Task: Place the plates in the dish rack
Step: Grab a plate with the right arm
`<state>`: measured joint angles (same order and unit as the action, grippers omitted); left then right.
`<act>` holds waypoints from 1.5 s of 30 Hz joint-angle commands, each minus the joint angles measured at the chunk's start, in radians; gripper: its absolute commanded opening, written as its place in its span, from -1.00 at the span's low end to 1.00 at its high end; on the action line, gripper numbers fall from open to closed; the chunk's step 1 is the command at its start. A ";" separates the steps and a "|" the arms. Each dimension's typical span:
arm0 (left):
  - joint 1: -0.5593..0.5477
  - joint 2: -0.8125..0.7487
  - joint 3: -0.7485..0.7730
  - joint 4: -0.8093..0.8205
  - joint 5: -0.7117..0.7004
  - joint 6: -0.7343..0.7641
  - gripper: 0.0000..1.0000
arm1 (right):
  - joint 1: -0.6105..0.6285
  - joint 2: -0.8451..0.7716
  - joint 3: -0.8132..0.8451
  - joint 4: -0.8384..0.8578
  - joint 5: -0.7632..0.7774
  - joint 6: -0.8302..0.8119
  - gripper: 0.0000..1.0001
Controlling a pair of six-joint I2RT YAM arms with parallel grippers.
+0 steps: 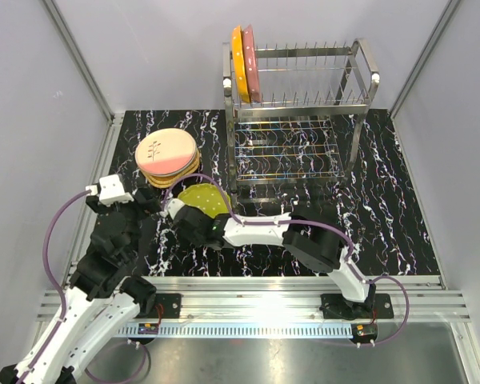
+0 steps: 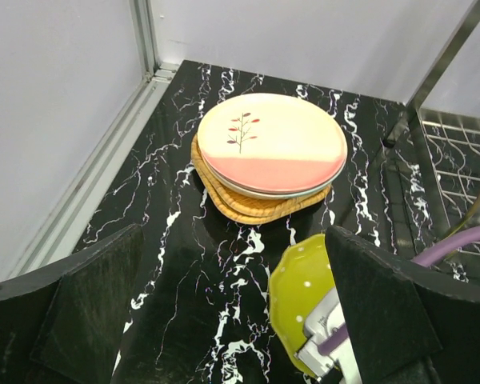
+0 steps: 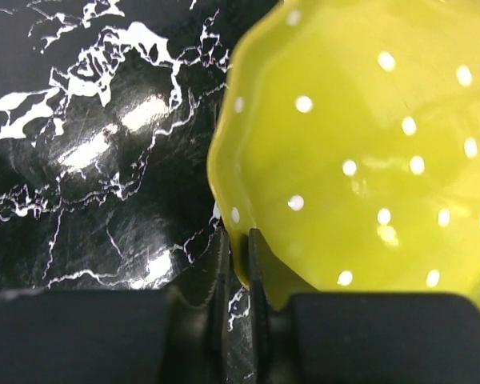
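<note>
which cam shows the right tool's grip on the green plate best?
Right wrist. Close up, the rim of the green plate sits pinched in the right tool. The top view shows the plate from above, its near edge hidden under the arm. The left wrist view shows only part of the plate, and the pinch itself is not visible.

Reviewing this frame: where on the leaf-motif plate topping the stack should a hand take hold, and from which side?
Probably its near rim, approached low from the side of the open left hand. The leaf-motif plate lies flat atop the stack, so only its upturned rim, overhanging the plate beneath, lets one finger slip under and one over.
</note>
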<state>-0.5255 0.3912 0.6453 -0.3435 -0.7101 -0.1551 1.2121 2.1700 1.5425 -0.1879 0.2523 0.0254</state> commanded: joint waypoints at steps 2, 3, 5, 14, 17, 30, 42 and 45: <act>-0.007 0.023 0.014 0.041 0.027 -0.012 0.98 | 0.018 -0.097 -0.088 0.002 0.021 0.070 -0.86; -0.005 0.020 0.016 0.043 0.034 -0.012 0.98 | 0.021 -0.113 -0.102 0.007 0.019 0.080 -0.92; -0.005 0.021 0.014 0.041 0.041 -0.015 0.98 | 0.035 -0.159 -0.149 0.025 0.016 0.114 -0.96; -0.005 0.064 0.017 0.029 0.075 -0.034 0.98 | 0.084 -0.351 -0.341 0.093 0.071 0.267 -1.00; -0.005 0.132 0.043 -0.003 0.126 -0.047 0.98 | 0.090 -0.427 -0.409 0.119 0.097 0.304 -1.00; -0.004 0.422 0.111 -0.034 0.679 -0.156 0.98 | 0.110 -0.659 -0.639 0.163 0.277 0.447 -1.00; -0.004 0.571 -0.024 0.224 1.034 -0.478 0.98 | 0.118 -0.756 -0.706 0.252 0.323 0.482 -1.00; -0.007 0.610 -0.068 0.291 1.067 -0.527 0.98 | 0.122 -0.766 -0.714 0.268 0.327 0.484 -1.00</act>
<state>-0.5259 0.9699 0.6189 -0.1867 0.2474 -0.5766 1.3174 1.4578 0.8257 -0.0387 0.5198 0.4660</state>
